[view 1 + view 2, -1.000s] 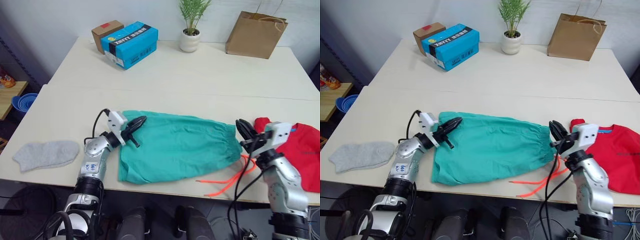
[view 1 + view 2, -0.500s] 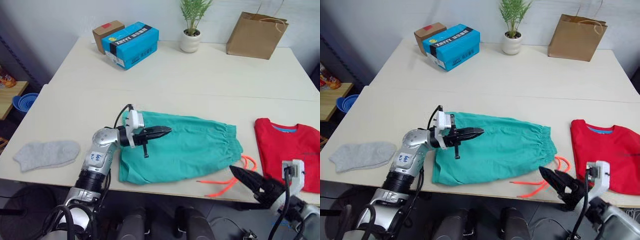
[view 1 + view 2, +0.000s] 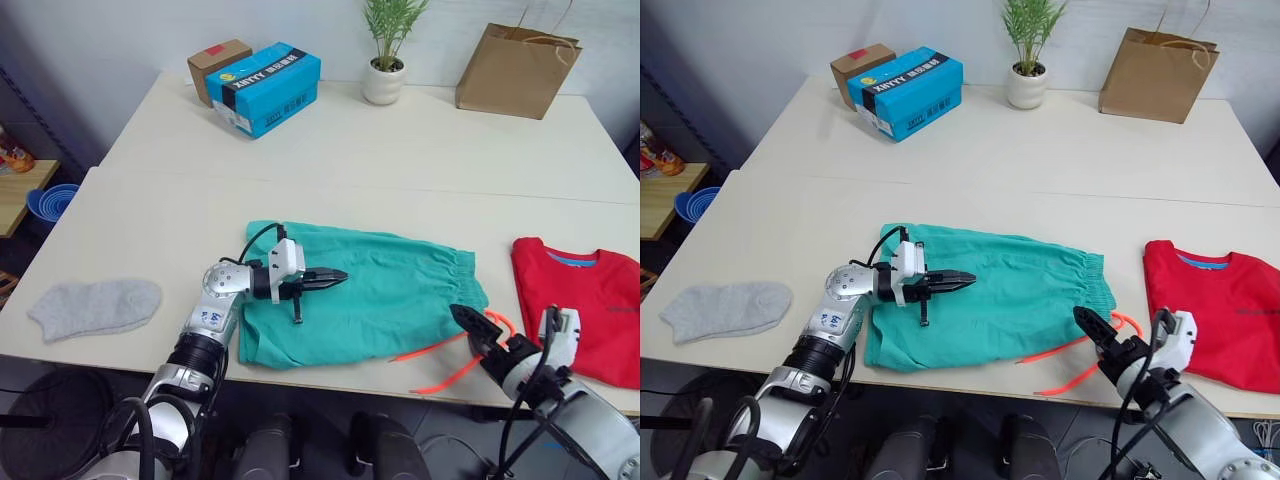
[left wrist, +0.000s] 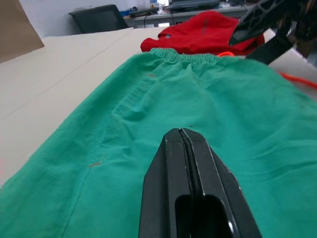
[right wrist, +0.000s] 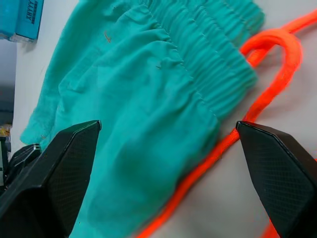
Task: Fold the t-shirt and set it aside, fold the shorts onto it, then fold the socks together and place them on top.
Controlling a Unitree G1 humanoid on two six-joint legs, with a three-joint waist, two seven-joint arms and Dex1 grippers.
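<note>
While the shorts [image 3: 355, 292] lie flat mid-table, the left tool [image 3: 335, 278] hovers above them with fingers pressed together, and the right tool [image 5: 163, 163] gapes wide at the waistband; soft, limp cloth, best pinched at a hem corner or waistband edge

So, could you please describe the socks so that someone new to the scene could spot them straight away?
Start at the near cream table where the clothes lie. The socks sit alone at its far left end, left of the green shorts. They are the only grey item, and much smaller than the shorts or the red t-shirt.
</note>
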